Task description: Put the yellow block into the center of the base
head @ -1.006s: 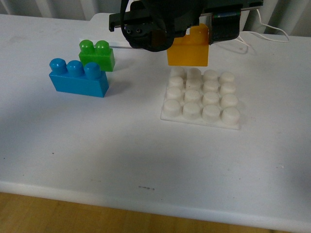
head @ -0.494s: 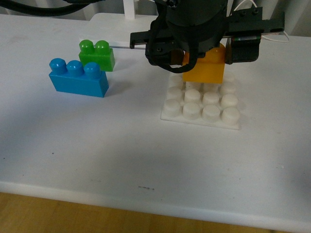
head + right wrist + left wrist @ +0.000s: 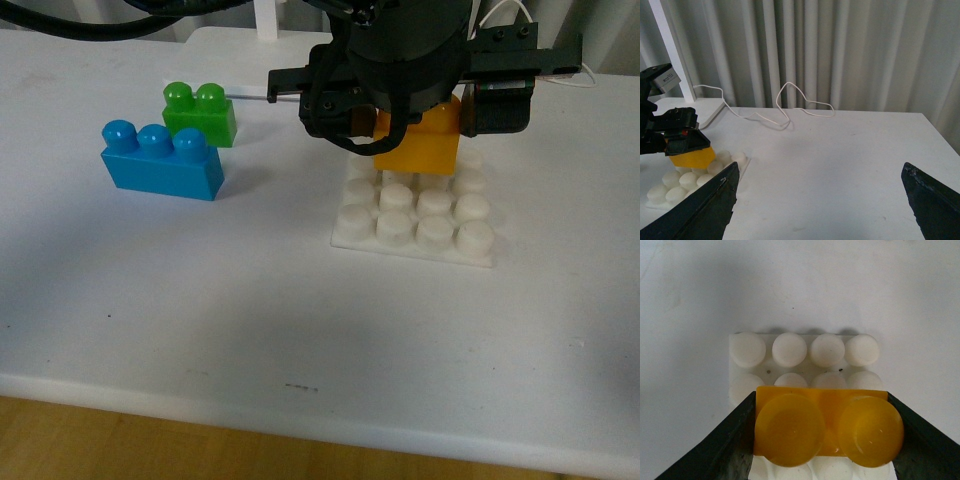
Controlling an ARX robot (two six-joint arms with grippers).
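Your left fingers [image 3: 732, 445] are clamped on the yellow block [image 3: 822, 427], held low over the base [image 3: 790, 347]; touching or not, I cannot tell. Press with studs misaligned and it'll jam or seat off-centre; your right fingers [image 3: 700, 210] gape empty

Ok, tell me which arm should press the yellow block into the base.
Left. The left gripper holds the block over the base; the right gripper is open, empty, away from the base.

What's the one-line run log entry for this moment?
left gripper: shut on yellow block | yellow block: over base, seating unclear | right gripper: open, away from base
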